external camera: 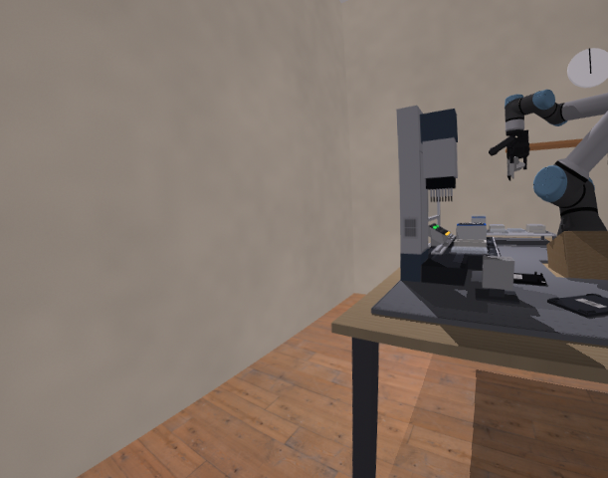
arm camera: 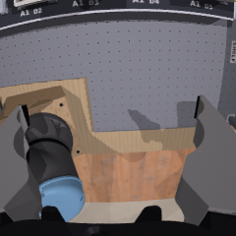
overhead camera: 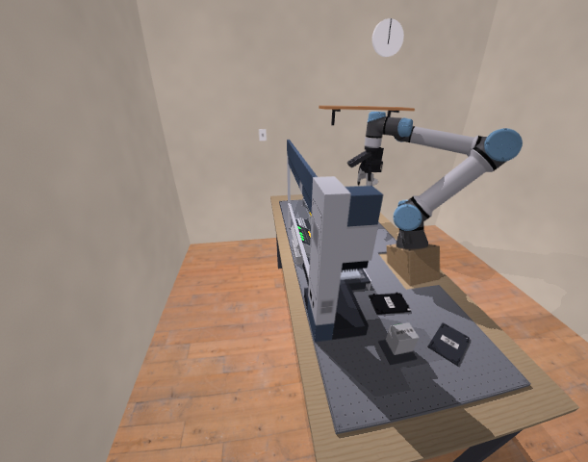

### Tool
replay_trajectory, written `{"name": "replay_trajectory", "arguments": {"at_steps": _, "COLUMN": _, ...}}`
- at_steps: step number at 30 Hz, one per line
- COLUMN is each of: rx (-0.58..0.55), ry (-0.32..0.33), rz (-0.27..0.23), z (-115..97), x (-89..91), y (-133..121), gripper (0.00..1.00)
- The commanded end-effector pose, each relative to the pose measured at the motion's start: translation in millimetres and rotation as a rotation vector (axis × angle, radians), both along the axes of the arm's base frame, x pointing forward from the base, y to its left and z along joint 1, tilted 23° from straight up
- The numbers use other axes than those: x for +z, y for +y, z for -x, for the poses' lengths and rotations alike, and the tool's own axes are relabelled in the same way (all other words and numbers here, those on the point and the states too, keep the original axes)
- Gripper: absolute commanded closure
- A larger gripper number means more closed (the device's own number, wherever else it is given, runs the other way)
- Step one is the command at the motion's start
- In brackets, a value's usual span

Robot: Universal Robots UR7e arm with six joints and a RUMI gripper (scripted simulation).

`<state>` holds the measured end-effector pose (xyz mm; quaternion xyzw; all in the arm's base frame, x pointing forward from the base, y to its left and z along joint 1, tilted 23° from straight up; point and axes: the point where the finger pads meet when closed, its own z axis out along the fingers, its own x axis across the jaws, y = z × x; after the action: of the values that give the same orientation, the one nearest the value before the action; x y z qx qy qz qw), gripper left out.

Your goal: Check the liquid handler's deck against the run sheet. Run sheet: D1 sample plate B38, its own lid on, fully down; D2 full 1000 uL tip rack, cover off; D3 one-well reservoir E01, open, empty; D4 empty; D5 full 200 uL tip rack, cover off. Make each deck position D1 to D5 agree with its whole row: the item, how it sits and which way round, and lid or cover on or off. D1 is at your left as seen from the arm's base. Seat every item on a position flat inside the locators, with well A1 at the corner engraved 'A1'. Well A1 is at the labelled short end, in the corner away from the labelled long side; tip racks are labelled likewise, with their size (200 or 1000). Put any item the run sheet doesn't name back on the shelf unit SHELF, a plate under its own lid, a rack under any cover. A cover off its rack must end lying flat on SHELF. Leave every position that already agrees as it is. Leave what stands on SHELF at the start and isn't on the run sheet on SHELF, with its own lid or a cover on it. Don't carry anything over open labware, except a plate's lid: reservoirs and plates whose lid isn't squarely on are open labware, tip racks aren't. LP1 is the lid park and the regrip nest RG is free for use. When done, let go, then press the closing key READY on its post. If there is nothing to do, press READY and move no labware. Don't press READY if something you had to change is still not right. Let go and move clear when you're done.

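Note:
My gripper [overhead camera: 366, 174] hangs high in the air beside the top of the liquid handler's tower [overhead camera: 333, 239], fingers pointing down. It is open and holds nothing; it also shows in the exterior view [external camera: 513, 172]. In the wrist view the two fingers frame bare perforated table, the arm's base [arm camera: 51, 162] and floor. The deck's front edge with the engraved marks D2 to D5 [arm camera: 113, 4] runs along the top of the wrist view; the labware there is cut off. In the exterior view several deck items [external camera: 471, 234] stand behind the tower, too small to read.
Two black flat nests [overhead camera: 389, 303] [overhead camera: 448, 343] and a grey post [overhead camera: 402, 338] sit on the near table half. The arm stands on a wooden block [overhead camera: 413, 261]. A wooden wall shelf [overhead camera: 366, 108] hangs behind the arm.

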<state>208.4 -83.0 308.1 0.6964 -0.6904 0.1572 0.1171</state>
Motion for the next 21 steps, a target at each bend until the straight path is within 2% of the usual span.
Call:
{"name": "replay_trajectory", "arguments": {"at_steps": 1, "rx": -0.015, "ry": 0.012, "rz": 0.005, "z": 0.5, "x": -12.1, "y": 24.1, "gripper": 0.18}}
{"name": "replay_trajectory", "arguments": {"at_steps": 4, "rx": -0.015, "ry": 0.012, "rz": 0.005, "z": 0.6, "x": -17.0, "y": 35.7, "gripper": 0.18}}
{"name": "replay_trajectory", "arguments": {"at_steps": 11, "rx": -0.015, "ry": 0.007, "rz": 0.008, "z": -0.1, "x": -13.9, "y": 35.4, "gripper": 0.18}}
{"name": "replay_trajectory", "arguments": {"at_steps": 21, "rx": -0.015, "ry": 0.004, "rz": 0.008, "z": -50.7, "x": -11.4, "y": 36.4, "gripper": 0.18}}
